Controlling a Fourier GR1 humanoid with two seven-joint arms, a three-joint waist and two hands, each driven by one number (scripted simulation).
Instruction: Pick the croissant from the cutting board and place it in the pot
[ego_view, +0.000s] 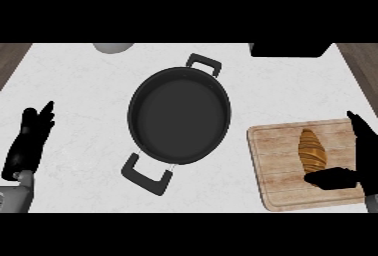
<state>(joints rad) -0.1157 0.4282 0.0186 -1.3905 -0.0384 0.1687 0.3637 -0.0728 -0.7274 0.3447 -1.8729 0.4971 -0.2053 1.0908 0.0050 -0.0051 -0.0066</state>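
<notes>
Here, the croissant (311, 150) lies on the cutting board (277, 172), right of the pot (179, 116).
The right hand (360, 175) is spread wide just beside it, fingers straight along its right side, thumb at its near end; the left hand (29, 137) rests open at the left edge.

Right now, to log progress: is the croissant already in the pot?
No, the croissant lies on the cutting board, to the right of the pot.

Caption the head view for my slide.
Right hand open beside the croissant on the cutting board; empty pot at center, left hand resting at left edge.
</notes>
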